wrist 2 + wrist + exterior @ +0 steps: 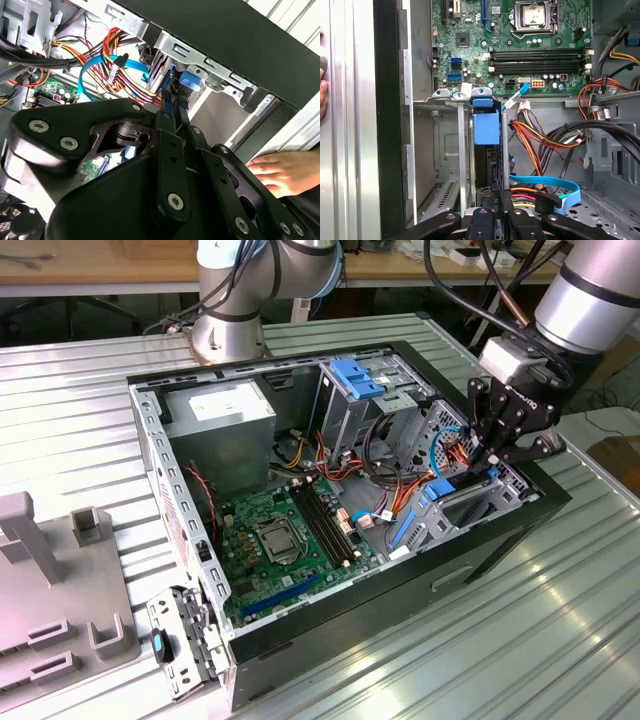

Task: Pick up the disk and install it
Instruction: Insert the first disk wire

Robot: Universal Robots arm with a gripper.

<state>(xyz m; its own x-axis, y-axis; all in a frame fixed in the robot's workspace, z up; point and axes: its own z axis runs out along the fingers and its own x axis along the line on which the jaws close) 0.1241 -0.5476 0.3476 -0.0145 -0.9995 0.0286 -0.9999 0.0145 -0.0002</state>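
1 open PC case (500, 540), 1 motherboard (290, 540), 1 grey PSU box (225, 425), 1 gripper (497, 455), 2 robot arms, 1 person's hand (280, 170).

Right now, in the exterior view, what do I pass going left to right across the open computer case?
Power supply → motherboard → blue latch → gripper over the drive bay.

Black hand (490, 462); blue disk rail (486, 127); green motherboard (275, 540).
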